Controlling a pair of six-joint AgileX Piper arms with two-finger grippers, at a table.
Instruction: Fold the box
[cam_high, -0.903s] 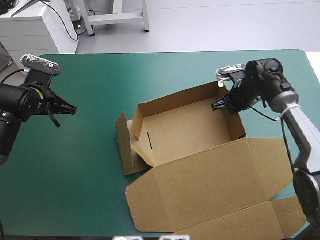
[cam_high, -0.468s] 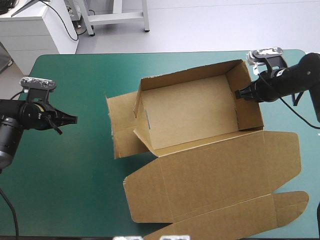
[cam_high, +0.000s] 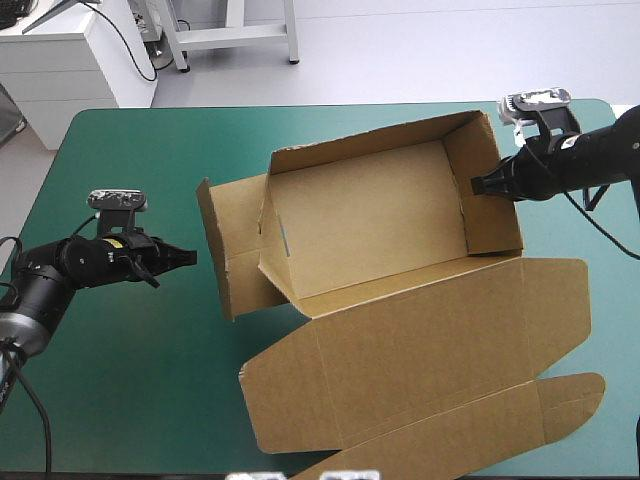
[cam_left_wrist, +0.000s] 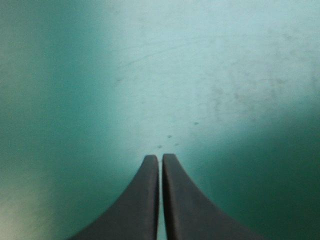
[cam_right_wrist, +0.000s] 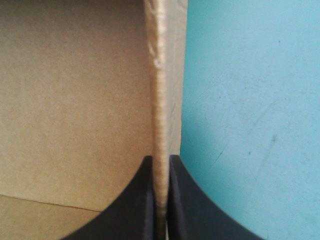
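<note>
Box: the brown cardboard box (cam_high: 370, 225) is right of centre with its right end lifted off the teal-green tabletop (cam_high: 130, 370), an open tray with its walls raised. Its lid panel (cam_high: 430, 350) lies flat toward the near edge.
Right gripper, high view: you find the right gripper (cam_high: 476, 187) at the tray's right end wall (cam_high: 492, 205).
Right gripper, wrist view: only here do you see the grip. The black jaws are clamped on that wall's top edge (cam_right_wrist: 159, 100), one inside the tray, the other outside over the cover.
Left gripper, high view: the left gripper (cam_high: 188, 258) is low over bare cover, near the box's loose left flap (cam_high: 225, 265) but apart from it.
Left gripper, wrist view: the jaws are together with nothing between them (cam_left_wrist: 160, 159). You see only cover ahead, and the box is out of view.
</note>
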